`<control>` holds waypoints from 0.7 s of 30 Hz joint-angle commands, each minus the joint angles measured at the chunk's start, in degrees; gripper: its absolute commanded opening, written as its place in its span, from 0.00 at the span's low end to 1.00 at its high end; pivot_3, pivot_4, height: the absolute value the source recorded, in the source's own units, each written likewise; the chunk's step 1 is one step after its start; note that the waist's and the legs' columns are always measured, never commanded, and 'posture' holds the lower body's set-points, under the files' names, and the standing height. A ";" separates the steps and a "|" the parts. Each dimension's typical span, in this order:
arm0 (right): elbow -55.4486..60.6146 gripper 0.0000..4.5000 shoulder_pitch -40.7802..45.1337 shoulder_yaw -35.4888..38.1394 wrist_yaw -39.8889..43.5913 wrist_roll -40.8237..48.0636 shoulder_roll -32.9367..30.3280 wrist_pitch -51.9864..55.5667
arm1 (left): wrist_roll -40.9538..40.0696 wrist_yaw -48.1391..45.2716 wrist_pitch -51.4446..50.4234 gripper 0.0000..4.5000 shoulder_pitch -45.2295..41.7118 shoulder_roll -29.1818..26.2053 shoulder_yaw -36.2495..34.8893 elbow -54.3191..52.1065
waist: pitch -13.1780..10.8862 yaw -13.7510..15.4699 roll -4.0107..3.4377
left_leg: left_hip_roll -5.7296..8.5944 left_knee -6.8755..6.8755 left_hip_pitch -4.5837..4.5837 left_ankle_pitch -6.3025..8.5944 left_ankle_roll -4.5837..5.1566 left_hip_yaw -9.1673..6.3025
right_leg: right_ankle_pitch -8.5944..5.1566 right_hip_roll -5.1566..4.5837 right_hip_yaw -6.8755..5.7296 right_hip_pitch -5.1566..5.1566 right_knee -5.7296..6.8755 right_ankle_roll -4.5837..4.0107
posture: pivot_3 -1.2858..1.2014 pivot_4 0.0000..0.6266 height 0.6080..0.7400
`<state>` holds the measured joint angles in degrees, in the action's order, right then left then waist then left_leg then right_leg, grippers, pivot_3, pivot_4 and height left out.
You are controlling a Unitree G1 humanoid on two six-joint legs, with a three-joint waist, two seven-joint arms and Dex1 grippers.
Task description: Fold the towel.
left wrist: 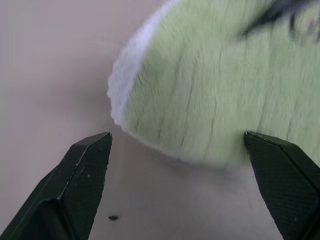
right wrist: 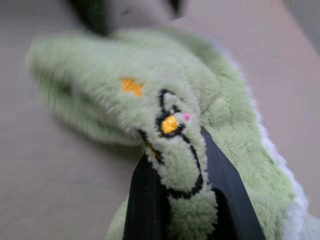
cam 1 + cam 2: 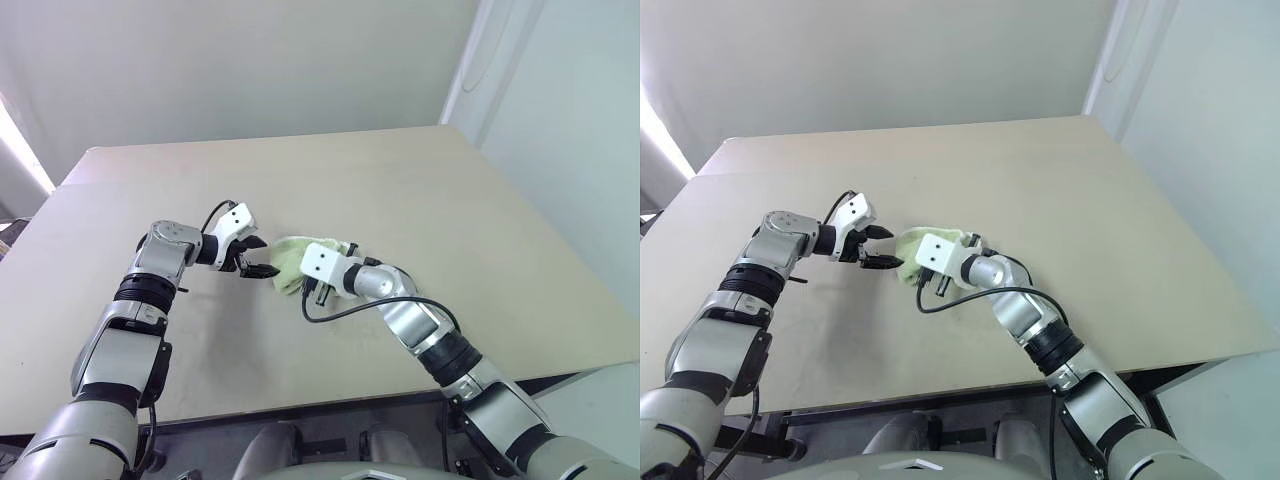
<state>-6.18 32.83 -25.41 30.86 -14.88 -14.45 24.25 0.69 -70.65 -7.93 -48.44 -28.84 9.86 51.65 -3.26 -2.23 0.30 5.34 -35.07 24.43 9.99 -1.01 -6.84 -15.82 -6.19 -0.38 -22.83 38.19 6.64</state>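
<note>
Nearest of all, in the right wrist view, two black fingers are pinched tight on a fold of the towel, the fluffy lime-green pile bulging up between them. That close look gives something the head views cannot: a dark embroidered outline with a small orange patch and a speck of pink, stitched right on the pinched ridge (no lettering or brand that can be read). White edging runs along the cloth's far border there.

From the head, the right gripper sits at the near edge of the bunched towel, which lies crumpled in a small heap near the middle of the tan table, part of it covered by the white wrist block. A black cable loops from that wrist back to the right arm.

Over on the other side, the left gripper hangs just beside the towel's left end, its jaws spread wide with nothing between them. The left wrist view makes this plain: both dark fingertips stand well apart, bare table between them, and the towel's rounded, white-trimmed edge lies just ahead of the tips without touching either. A tiny dark speck sits on the table close to one fingertip
</note>
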 commanded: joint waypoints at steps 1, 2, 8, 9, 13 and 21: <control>7.39 0.01 3.60 9.15 -0.37 1.61 -4.19 2.14 | 0.09 0.43 1.16 1.00 -1.75 -0.03 -0.56 0.21 | 0.00 0.19 0.00 | 0.00 -0.01 0.01 0.00 0.00 0.00 | 0.00 0.00 0.00 0.01 0.00 0.00 | 0.52 0.00 0.64; 7.97 0.01 3.91 10.49 -0.32 1.11 -6.36 2.43 | 0.15 0.54 1.29 1.00 -1.89 0.07 -0.55 0.48 | 0.00 0.25 0.00 | 0.01 -0.02 0.01 0.00 0.00 0.01 | 0.00 -0.02 0.00 0.01 -0.01 0.00 | 0.52 0.00 0.64; 5.98 0.01 2.52 18.44 -2.06 -1.12 -19.05 5.01 | 0.19 0.69 1.88 1.00 -2.16 0.60 -0.44 1.38 | 0.00 1.19 0.00 | 0.00 0.04 0.02 0.01 -0.01 0.09 | -0.02 -0.08 0.02 0.05 -0.05 -0.02 | 0.52 0.00 0.64; 4.80 0.01 1.82 19.93 -2.68 -1.02 -20.49 5.48 | 0.21 0.70 1.96 1.00 -2.12 0.75 -0.37 1.42 | 0.00 1.33 0.01 | -0.01 0.05 0.04 0.00 0.00 0.10 | -0.02 -0.09 0.02 0.12 -0.05 -0.02 | 0.52 0.00 0.64; -1.83 0.01 -3.17 23.42 -4.54 -1.06 -25.83 4.32 | 0.38 0.68 2.33 1.00 -2.06 1.08 -0.15 1.59 | -0.01 1.62 0.02 | 0.01 0.05 0.06 0.00 0.01 0.14 | -0.04 -0.15 0.03 0.19 -0.11 -0.03 | 0.52 0.00 0.64; -13.31 0.01 -7.46 28.88 -11.80 2.65 -22.87 5.96 | 0.59 0.74 2.91 1.00 -2.58 1.35 -0.10 2.45 | -0.01 0.99 0.02 | 0.03 0.01 0.03 -0.06 0.11 0.21 | -0.12 -0.23 0.09 0.22 -0.07 -0.17 | 0.52 0.00 0.64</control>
<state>-19.52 24.59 1.80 20.51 -13.14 -38.15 29.83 0.89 -69.85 -5.74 -49.22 -26.92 10.10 54.10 -3.28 -1.23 0.32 5.34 -35.07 24.44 9.93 -0.89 -6.64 -15.94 -6.41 -0.29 -22.59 38.13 6.47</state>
